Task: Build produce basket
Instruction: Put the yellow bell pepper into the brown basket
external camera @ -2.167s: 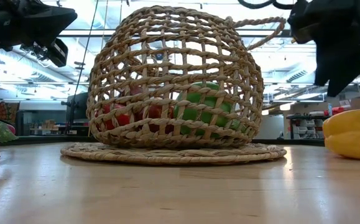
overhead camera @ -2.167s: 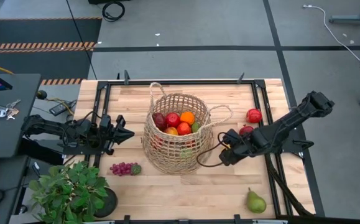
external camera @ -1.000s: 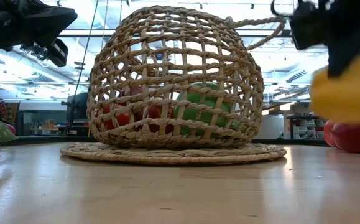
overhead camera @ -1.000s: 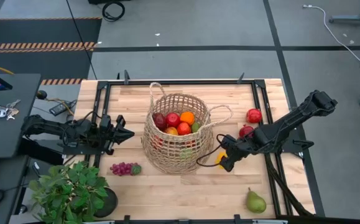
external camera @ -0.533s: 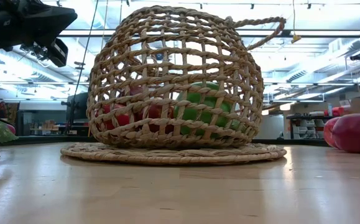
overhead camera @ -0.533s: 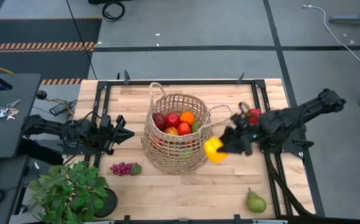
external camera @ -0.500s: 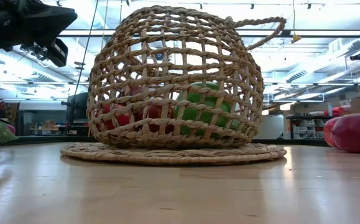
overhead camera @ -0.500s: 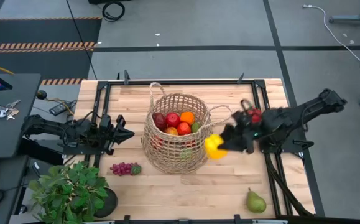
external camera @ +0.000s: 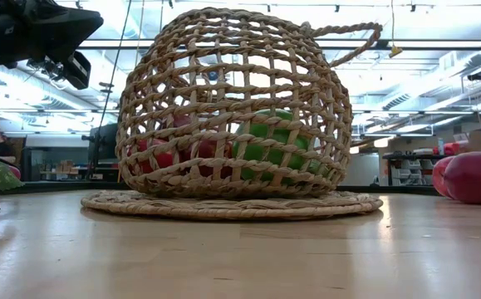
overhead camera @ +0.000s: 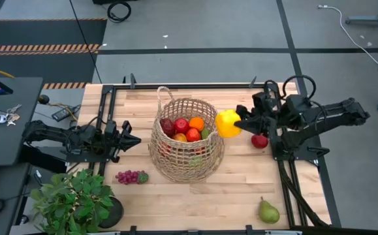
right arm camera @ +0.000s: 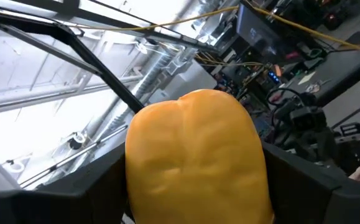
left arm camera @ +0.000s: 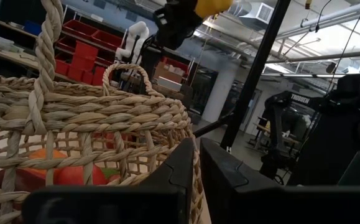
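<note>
Yellow is what catches the eye: a pepper [overhead camera: 228, 123] held up in the air by the right gripper [overhead camera: 239, 123], its fingers clamped on either side of it, just beside the basket's [overhead camera: 187, 140] right rim and over the looped handle on that side. From the right wrist camera the pepper [right arm camera: 195, 155] fills the space between the two dark fingers [right arm camera: 68, 193], with only ceiling and room clutter behind.

Straw weave, open and tan, the basket sits near the middle of the wooden table [overhead camera: 241, 189]. Inside it show red apples [overhead camera: 181, 125], an orange [overhead camera: 196, 123] and a bit of green; from table level a green apple [external camera: 273, 143] and red fruit show through the weave of the basket [external camera: 232, 108].

Left gripper [overhead camera: 134, 140] waits just left of the basket, fingers pinched together on nothing, well above the table. Its wrist camera looks straight at the basket wall [left arm camera: 92, 118], with the pepper [left arm camera: 212, 5] high beyond it.

Loose on the table lie purple grapes [overhead camera: 129, 177] near the front left, beside a potted plant [overhead camera: 74, 199], a pear [overhead camera: 267, 211] at the front right, and a dark red fruit [overhead camera: 260, 140] under the right arm.
</note>
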Robot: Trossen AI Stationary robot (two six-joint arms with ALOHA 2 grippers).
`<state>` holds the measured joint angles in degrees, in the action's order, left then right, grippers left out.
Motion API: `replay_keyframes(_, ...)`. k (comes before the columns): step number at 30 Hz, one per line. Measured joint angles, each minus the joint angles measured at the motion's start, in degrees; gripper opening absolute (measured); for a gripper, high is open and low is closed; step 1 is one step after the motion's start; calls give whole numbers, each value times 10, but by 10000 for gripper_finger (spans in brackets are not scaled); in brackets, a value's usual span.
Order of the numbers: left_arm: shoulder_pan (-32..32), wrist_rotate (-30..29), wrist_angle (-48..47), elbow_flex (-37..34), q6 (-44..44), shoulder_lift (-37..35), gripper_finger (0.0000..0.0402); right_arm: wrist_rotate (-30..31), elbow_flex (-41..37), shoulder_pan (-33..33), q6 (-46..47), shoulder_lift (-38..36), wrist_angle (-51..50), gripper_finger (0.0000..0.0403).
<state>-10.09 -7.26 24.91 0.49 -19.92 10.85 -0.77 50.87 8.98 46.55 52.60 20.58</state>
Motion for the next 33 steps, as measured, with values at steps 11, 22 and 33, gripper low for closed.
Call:
replay_keyframes(11, 0, 0, 0, 0, 0, 0, 33, 28, 16, -57, -9, 31, 21, 316)
replay_keyframes(22, 0, 0, 0, 0, 0, 0, 28, 27, 235, -91, -222, 206, -202, 316)
replay_keyframes(33, 0, 0, 0, 0, 0, 0, 33, 27, 478, -102, -386, 394, -528, 316)
